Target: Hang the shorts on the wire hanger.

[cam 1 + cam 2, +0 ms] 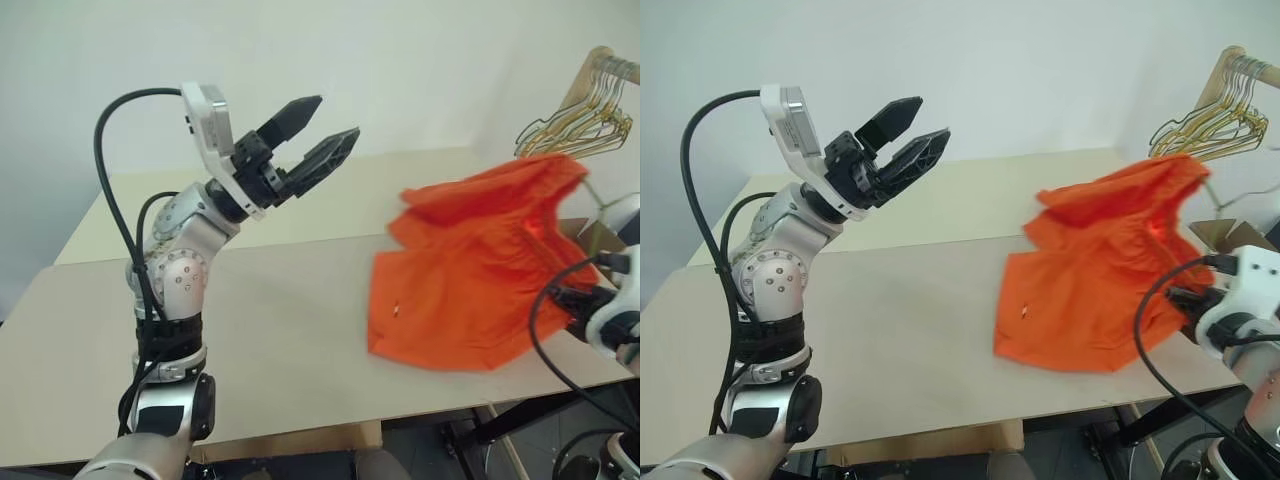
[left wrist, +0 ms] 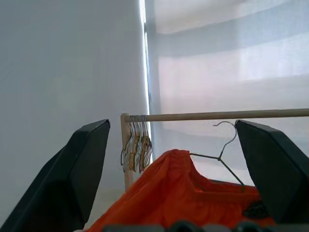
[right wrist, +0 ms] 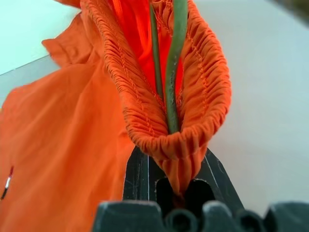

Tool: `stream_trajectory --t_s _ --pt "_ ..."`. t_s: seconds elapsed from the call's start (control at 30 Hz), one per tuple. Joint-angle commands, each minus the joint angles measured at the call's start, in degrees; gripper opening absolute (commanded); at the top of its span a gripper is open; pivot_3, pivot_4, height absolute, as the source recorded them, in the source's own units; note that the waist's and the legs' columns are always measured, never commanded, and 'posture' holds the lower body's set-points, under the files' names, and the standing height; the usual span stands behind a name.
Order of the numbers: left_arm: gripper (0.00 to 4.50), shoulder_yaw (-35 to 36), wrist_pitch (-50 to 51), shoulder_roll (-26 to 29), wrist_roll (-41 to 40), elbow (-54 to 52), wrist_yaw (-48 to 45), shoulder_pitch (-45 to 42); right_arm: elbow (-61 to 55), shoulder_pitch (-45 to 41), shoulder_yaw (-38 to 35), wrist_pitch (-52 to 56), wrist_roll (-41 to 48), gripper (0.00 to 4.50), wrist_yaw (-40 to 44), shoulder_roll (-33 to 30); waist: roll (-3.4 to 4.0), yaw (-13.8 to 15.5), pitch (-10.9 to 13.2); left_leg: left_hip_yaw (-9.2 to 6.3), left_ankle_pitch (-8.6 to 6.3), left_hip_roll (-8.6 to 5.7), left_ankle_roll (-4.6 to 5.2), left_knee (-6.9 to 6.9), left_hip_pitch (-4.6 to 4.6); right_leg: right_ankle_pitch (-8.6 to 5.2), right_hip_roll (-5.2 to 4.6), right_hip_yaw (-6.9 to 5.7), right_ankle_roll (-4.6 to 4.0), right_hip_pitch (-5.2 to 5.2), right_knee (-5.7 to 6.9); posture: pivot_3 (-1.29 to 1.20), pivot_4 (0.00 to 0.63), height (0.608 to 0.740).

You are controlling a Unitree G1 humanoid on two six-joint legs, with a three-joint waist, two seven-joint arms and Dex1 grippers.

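Two thin wire hanger [image 3: 170,72] strands, seemingly, inside shorts' [image 1: 470,270] gathered waistband; right hand [image 3: 176,186] pinches it, left hand [image 1: 318,130] wide.

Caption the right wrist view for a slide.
Right end effector pinches the orange shorts' gathered waistband around the wire hanger.

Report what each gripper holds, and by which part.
The right gripper is shut on the bright orange fabric shorts, pinching the gathered elastic waistband, where the thin olive-grey wire hanger sits inside. The left gripper is open, holding nothing.

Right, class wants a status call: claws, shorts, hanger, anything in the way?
Left claw open, raised, empty. Right claw shut on shorts waistband, hanger wire inside it. Nothing in the way.
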Motion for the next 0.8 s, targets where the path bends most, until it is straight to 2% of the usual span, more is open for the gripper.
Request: stream_trajectory --t_s 0.03,0.13,0.33,0.57,0.67,0.8 --pt "4.49 -2.38 0.96 0.12 -0.33 -3.38 2.11 0.8 1.5 -3.54 -5.0 0.45 -1.2 0.0 -7.0 -1.99 0.08 -0.55 -0.04 0.05 0.0 -0.01 0.01 -0.08 0.07 -0.01 0.0 0.04 0.01 0.24 -0.06 -0.27 0.015 0.74" --pt "4.49 -4.62 1.16 0.7 0.17 -4.42 1.96 1.9 5.15 -6.93 -7.22 0.45 -2.33 0.0 -11.04 -4.9 0.27 -1.43 -0.17 0.16 -0.01 -0.05 0.01 -0.21 0.71 -0.07 0.01 0.11 0.04 0.58 -0.22 -0.27 0.004 0.74" --pt "4.49 -5.41 1.38 1.69 -1.38 -4.87 1.15 2.28 14.75 -15.46 -9.78 0.45 -5.89 0.0 -15.71 -11.76 0.48 -2.86 -0.3 0.38 0.0 -0.07 0.0 -0.74 0.82 -0.09 0.02 0.3 0.03 0.86 -0.54 -0.27 0.0 0.74" --pt "4.49 -5.63 1.49 3.02 -2.34 -4.83 0.31 2.38 28.97 -30.17 -17.5 0.45 -13.16 0.0 -19.84 -15.94 0.6 -3.11 -0.38 0.44 0.0 -0.08 0.0 -0.84 0.9 -0.08 -0.01 0.32 0.04 1.08 -0.87 -0.27 0.0 0.74" --pt "4.49 -6.09 1.12 3.37 -2.01 -5.38 -0.11 2.8 33.9 -33.93 -20.01 0.44 -16.57 0.0 -21.17 -17.29 0.63 -2.92 -0.39 0.44 0.0 -0.08 0.0 -0.88 0.98 -0.09 -0.01 0.29 0.04 1.17 -0.94 -0.26 0.0 0.74" --pt "4.49 -5.94 1.13 3.75 -1.98 -6.09 0.1 3.21 39.32 -34.9 -21.97 -1.69 -19.62 0.0 -21.86 -18.88 0.59 -2.73 -0.37 0.45 0.0 -0.08 0.0 -0.95 0.97 -0.09 -0.01 0.28 0.04 1.19 -1.05 -0.25 0.0 0.74"
